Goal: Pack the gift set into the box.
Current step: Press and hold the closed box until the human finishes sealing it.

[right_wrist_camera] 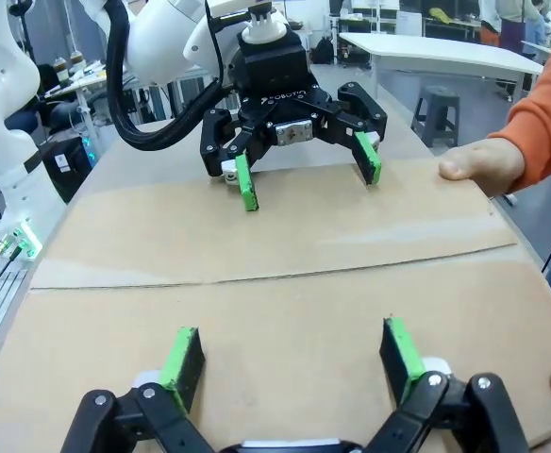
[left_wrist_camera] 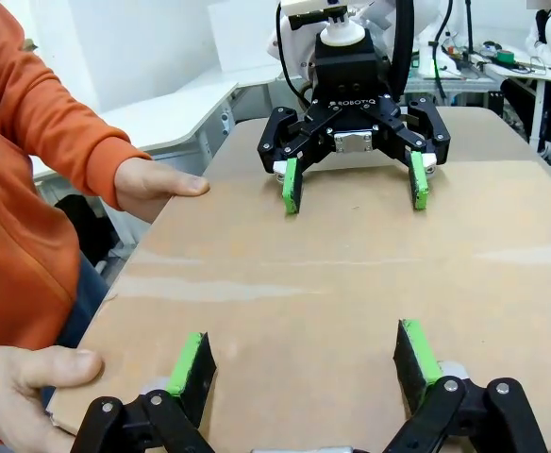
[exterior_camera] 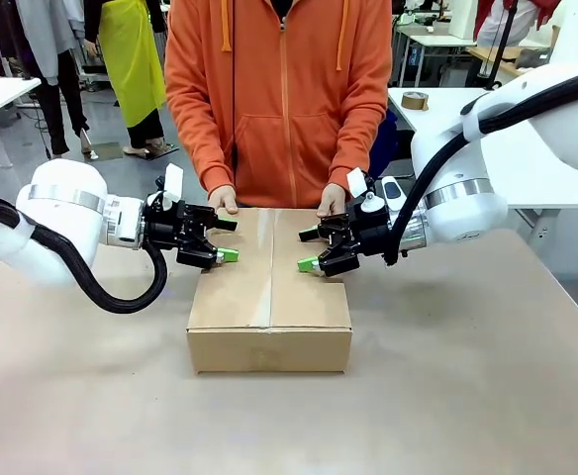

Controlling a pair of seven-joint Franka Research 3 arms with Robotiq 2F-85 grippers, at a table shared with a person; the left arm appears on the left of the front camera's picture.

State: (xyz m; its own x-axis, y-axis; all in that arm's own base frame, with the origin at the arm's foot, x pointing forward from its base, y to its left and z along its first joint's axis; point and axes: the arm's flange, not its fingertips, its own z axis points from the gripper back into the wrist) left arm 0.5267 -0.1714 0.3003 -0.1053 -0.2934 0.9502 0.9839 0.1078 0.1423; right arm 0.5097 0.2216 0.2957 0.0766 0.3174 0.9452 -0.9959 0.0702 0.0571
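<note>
The box [exterior_camera: 269, 297] is a brown cardboard carton in the middle of the table, its top flaps folded shut with a seam down the centre. The gift set is hidden. My left gripper [exterior_camera: 227, 240] is open over the box's left top edge, green pads spread. My right gripper [exterior_camera: 309, 249] is open over the right half of the top. In the left wrist view my left gripper [left_wrist_camera: 304, 363] faces the right gripper [left_wrist_camera: 351, 184] across the flaps. In the right wrist view the right gripper [right_wrist_camera: 292, 354] faces the left gripper [right_wrist_camera: 306, 175]. Neither holds anything.
A person in an orange hoodie stands at the far side with one hand [exterior_camera: 224, 199] and the other hand [exterior_camera: 332, 199] resting on the box's far edge. The table [exterior_camera: 467, 376] is bare and beige. A tape roll [exterior_camera: 415, 100] lies on a white table behind.
</note>
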